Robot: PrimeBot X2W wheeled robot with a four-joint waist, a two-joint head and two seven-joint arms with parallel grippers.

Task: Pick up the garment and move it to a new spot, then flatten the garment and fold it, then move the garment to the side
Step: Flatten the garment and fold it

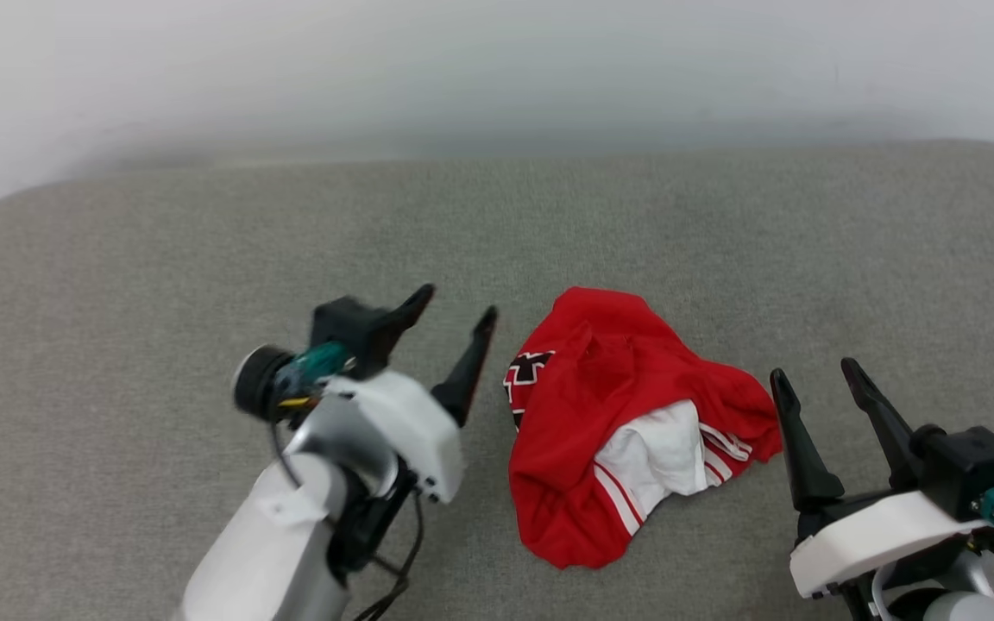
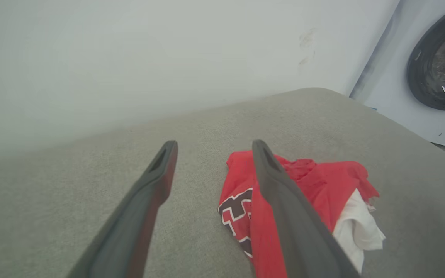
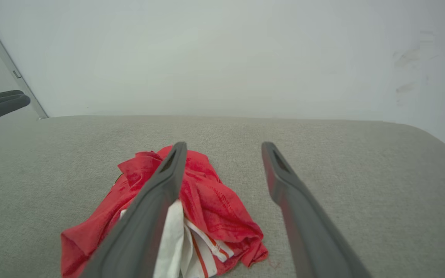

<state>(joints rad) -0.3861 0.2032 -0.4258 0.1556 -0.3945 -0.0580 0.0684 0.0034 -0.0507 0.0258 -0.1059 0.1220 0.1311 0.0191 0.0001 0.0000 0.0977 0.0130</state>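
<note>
The garment is seen crumpled in a heap on the grey fabric surface, between the left jaws and the right jaws; both pairs are held wide apart.

Laundry room, likely — a front-loading washer stands nearby.

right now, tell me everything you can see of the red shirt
The garment is a red, thin-looking jersey, crumpled in a heap on the grey padded surface. A white part with red-white striped trim shows at its near right, and black white-outlined lettering at its left edge. Only the surface touches it.
</note>
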